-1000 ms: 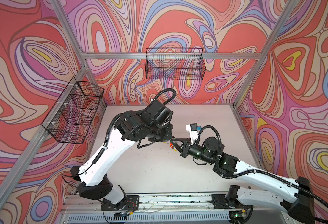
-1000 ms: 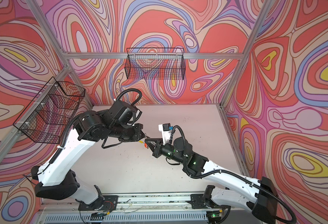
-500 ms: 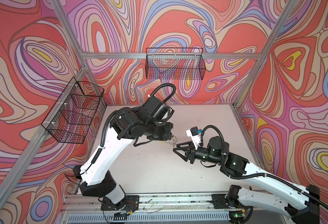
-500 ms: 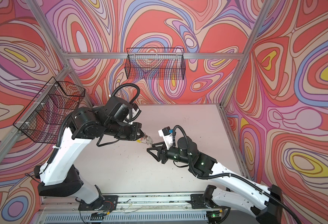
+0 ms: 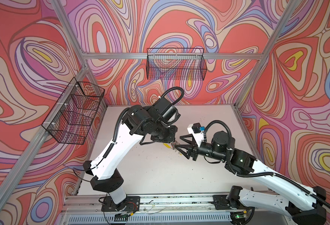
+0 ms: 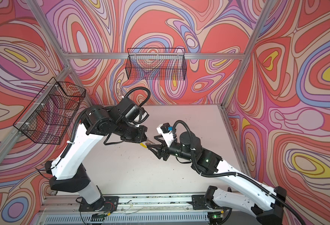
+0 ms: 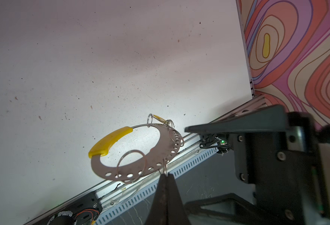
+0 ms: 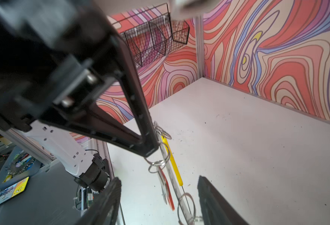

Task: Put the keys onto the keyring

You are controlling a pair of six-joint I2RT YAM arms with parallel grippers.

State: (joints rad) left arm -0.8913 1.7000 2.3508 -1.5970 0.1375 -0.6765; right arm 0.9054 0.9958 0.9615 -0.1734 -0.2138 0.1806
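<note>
One keyring (image 7: 160, 157), one red-tagged key (image 8: 167, 191), left gripper (image 7: 166, 175) pinching keyring, right gripper (image 8: 158, 178) spread

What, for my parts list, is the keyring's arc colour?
Yellow; the arc shows best in left wrist view.

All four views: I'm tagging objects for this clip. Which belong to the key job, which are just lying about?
Belong:
- flat grey perforated metal keyring with yellow arc, held by a wire split ring in the shut left gripper
- red plastic key tag hanging at its rim
- open right gripper

Lying about:
- black wire basket, back wall
- black wire basket, side wall
</note>
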